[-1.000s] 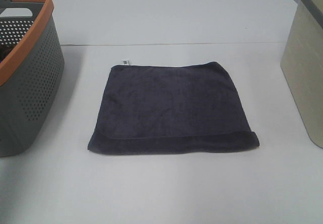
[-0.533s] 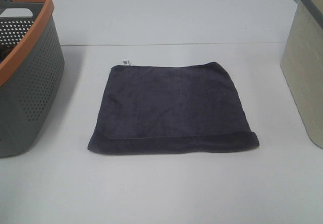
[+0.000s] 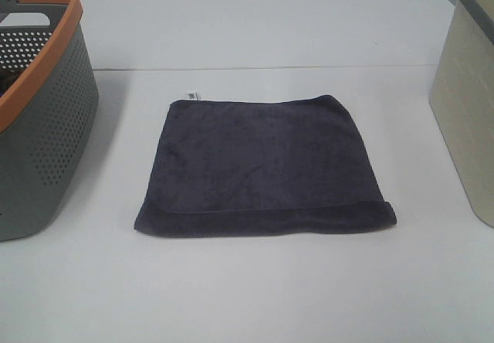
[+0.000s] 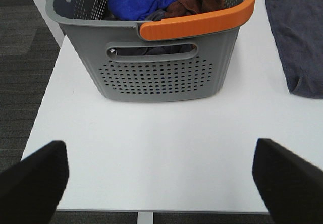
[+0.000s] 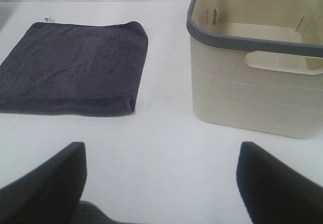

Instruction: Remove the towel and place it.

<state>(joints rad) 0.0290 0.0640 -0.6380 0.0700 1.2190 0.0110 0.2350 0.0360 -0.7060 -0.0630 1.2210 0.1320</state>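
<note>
One towel [image 3: 262, 165], dark, flat on the table [image 3: 255, 289], well ahead of both claws; nothing holds it. Left claw [image 4: 161, 178] spread apart, empty, facing the grey basket [image 4: 161, 67]. Right claw [image 5: 161, 183] spread, empty, facing the cream bin [image 5: 252, 93]. Task looks complete or unstarted; cannot tell.

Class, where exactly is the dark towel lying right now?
In the exterior high view, the towel lies flat mid-table, between the grey basket on the left and the cream bin on the right, touching neither.

The white table [image 3: 255, 297] carries the towel [image 3: 262, 165], grey basket [image 3: 42, 127] and beige bin [image 3: 467, 103].
</note>
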